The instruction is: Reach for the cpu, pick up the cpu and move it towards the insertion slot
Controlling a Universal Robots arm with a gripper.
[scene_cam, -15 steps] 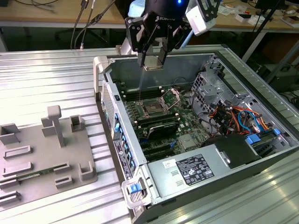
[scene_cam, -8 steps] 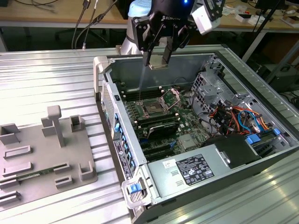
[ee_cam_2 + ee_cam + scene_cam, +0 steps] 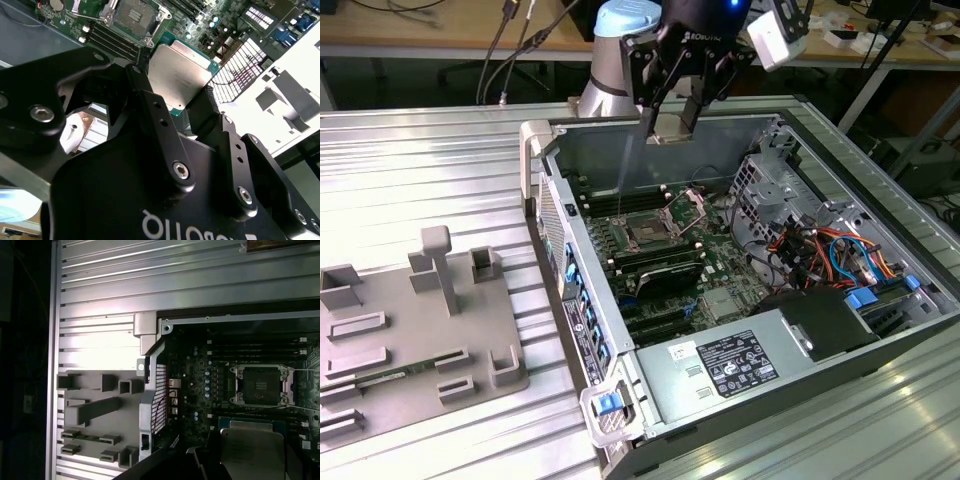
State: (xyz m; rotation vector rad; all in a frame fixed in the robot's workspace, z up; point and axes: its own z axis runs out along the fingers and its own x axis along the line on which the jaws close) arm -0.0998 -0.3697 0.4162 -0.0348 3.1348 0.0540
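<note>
One black two-fingered gripper (image 3: 192, 102) is closed edge-on around the flat square silvery cpu (image 3: 181, 74), keeping it level (judged for seating), held well above the dark-centred, silver-framed insertion slot (image 3: 260, 385).

One cpu (image 3: 179, 75), one insertion slot (image 3: 648, 231), one gripper (image 3: 675, 128) were there. One computer case (image 3: 720, 390) and one grey fixture tray (image 3: 410, 330) were counted.
</note>
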